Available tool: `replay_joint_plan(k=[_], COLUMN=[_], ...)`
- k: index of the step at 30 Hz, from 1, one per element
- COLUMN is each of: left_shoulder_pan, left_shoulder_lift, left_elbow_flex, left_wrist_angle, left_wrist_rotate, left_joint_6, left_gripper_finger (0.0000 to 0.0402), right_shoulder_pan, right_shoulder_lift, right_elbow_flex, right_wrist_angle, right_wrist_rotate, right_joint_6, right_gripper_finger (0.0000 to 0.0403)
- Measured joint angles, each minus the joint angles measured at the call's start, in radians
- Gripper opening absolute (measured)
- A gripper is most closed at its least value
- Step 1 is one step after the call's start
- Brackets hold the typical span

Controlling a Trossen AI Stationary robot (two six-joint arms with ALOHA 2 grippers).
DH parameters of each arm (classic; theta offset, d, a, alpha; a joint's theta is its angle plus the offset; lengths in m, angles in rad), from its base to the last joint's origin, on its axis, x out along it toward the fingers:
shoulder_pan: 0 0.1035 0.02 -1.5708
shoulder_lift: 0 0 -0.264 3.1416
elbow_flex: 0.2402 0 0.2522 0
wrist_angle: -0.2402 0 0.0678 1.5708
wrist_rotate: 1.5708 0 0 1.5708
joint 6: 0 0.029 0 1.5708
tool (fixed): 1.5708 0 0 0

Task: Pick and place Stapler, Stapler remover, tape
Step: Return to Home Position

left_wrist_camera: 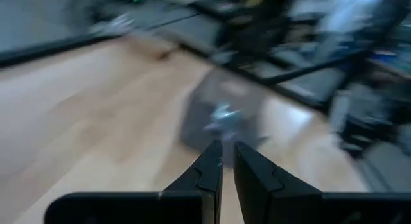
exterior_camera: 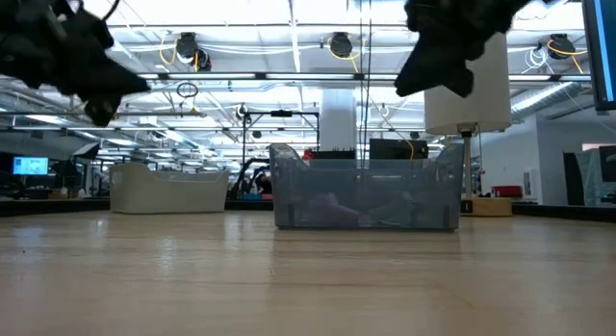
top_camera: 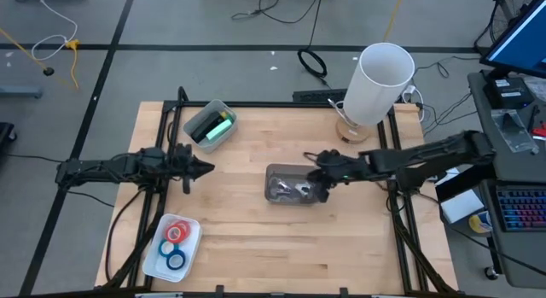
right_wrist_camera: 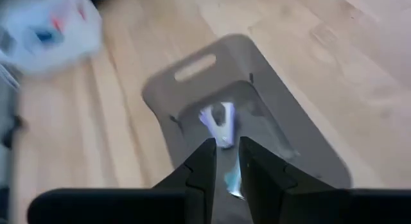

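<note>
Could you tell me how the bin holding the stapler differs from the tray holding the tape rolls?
The stapler's bin sits at the table's far left, angled to its edges; the tape tray lies at the near left. The bin holds a mint-green item and a larger black one; the tray holds red and blue tape rolls. The bin looks clear, the tray white. Both are small containers on the wooden table.

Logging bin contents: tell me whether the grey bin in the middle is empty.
Not empty. The grey bin holds small pale metallic items, seen in the high and right wrist views; what they are cannot be told.

Both arms are matte black, built of slim jointed segments with dark cables trailing. Each ends in two tapered black fingers (right_wrist_camera: 204,161).
</note>
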Motion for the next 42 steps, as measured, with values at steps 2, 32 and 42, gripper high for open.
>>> replay_joint_plan(k=[2, 32, 42], left_shoulder_pan=[0.0, -0.002, -0.002], left_shoulder_lift=[-0.001, -0.148, -0.145], left_elbow_flex=[0.0, 0.0, -0.113], left_wrist_angle=[0.068, -0.037, 0.179], left_wrist_rotate=[0.091, -0.052, -0.015], left_joint_6=[0.054, 0.198, 0.199], left_gripper_finger=[0.0037, 0.0037, 0.0037], right_shoulder_pan=[-0.001, 0.005, 0.004], right_shoulder_lift=[-0.067, -0.655, -0.658], right_elbow_flex=[-0.084, -0.673, -0.723], right_wrist_angle=[0.093, 0.535, 0.535], right_wrist_rotate=[0.0, -0.079, -0.074], right_joint_6=[0.073, 0.092, 0.127], right_gripper_finger=[0.0059, 0.0059, 0.0059])
